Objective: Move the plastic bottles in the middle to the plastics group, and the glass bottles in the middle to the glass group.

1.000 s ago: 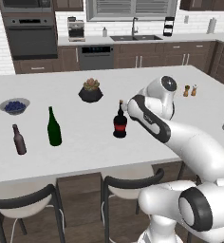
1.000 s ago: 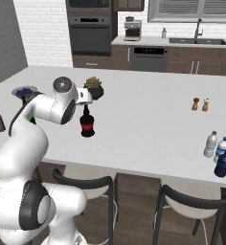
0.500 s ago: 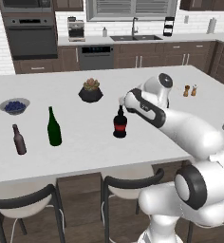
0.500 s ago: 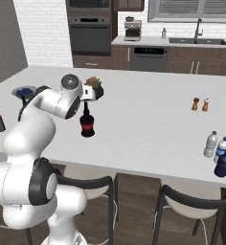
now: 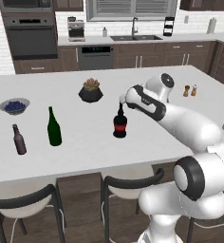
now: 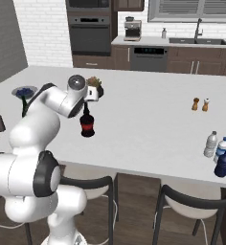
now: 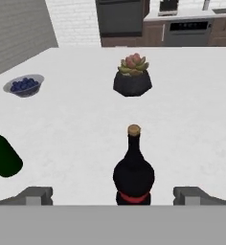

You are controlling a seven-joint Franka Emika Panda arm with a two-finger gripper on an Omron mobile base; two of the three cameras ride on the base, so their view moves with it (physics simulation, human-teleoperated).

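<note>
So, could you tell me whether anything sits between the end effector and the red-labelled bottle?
Nothing visible does. In the hand view the end effector is open, and the red-labelled bottle stands upright between its fingertips, with bare counter around it. The potted succulent stands farther off, behind the bottle.

The dark red-labelled bottle [image 5: 119,124] stands upright at frame centre; green bottle [image 5: 53,128] and brown bottle [image 5: 19,140] stand left; plastic bottles [image 6: 219,153] cluster lower right.
</note>
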